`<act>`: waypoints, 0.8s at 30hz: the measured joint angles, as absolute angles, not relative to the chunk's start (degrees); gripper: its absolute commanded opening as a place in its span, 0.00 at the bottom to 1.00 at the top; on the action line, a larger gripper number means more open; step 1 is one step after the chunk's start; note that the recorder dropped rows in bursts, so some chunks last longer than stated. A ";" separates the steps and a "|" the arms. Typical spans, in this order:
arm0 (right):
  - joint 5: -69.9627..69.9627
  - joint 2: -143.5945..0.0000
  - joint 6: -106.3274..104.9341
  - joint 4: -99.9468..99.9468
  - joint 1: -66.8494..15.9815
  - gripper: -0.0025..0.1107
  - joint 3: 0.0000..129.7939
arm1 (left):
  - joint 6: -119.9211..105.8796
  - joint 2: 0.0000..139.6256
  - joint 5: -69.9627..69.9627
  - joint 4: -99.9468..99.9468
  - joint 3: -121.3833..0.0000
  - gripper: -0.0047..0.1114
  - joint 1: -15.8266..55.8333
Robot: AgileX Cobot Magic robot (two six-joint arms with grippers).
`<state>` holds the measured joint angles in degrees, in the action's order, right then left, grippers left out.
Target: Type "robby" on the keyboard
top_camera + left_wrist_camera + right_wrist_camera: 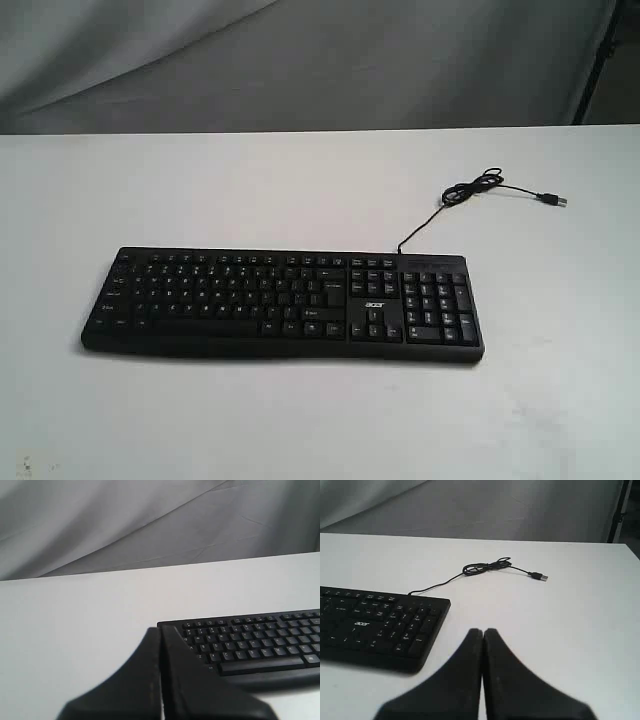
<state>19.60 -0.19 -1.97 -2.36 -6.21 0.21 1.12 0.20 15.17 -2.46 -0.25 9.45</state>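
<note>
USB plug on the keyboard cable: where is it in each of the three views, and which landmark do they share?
Exterior view: USB plug on the table, to the right behind the keyboard, past the coiled cable.
Left wrist view: not in it; only the keyboard's letter-key end shows.
Right wrist view: USB plug on the table beyond the number pad, past the coiled cable.
Shared landmark: the keyboard, in all three views.

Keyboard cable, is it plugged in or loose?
Loose. The cable runs from the keyboard to a small coil, and its USB plug lies bare on the white table.
</note>
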 measured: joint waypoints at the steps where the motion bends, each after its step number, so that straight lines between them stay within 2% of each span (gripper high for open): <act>1: 19.60 -0.19 -1.97 -2.36 -6.21 0.02 0.21 | 1.12 0.20 15.17 -2.46 -0.25 0.04 9.45; 24: 18.52 -0.19 -1.97 -2.36 -6.21 0.02 0.21 | 1.12 0.20 15.17 -2.46 -0.25 0.04 9.45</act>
